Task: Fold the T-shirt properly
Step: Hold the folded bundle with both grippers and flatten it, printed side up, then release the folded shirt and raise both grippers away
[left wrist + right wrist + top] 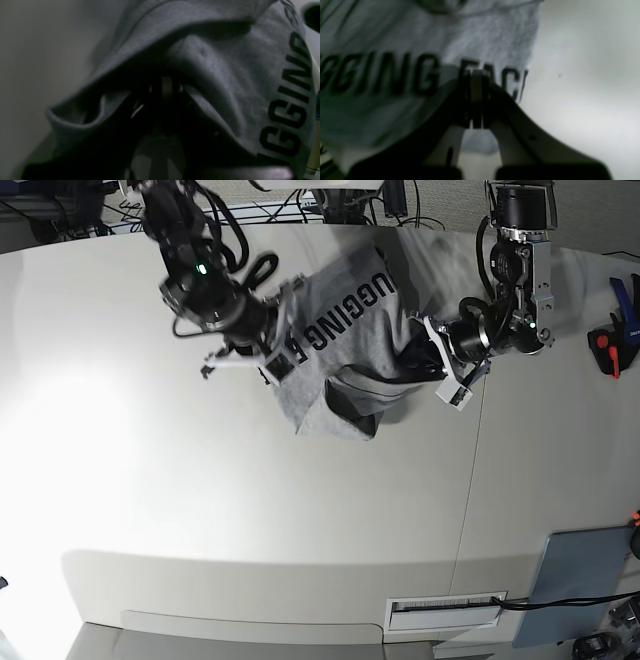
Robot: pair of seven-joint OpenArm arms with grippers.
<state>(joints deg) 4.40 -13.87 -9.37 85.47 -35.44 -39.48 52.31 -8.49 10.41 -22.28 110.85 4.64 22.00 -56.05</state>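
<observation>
The heather-grey T-shirt (350, 330) lies bunched on the white table (250, 480), lifted at one side by my left gripper, its black lettering facing up and its lower folds touching the tabletop. My right gripper (278, 330), on the base view's left, is shut and empty above the shirt near the lettering. In the right wrist view its closed fingertips (477, 100) are over the T-shirt (482, 32). My left gripper (425, 358) holds one side of the shirt. In the left wrist view the T-shirt (212, 65) drapes over the gripper (167, 86), whose closed fingers are mostly in shadow.
A red-handled tool (608, 345) lies at the table's right edge. A blue-grey panel (580, 585) sits at the front right corner. Cables (350, 200) run along the back edge. A seam (470, 480) crosses the tabletop on the right.
</observation>
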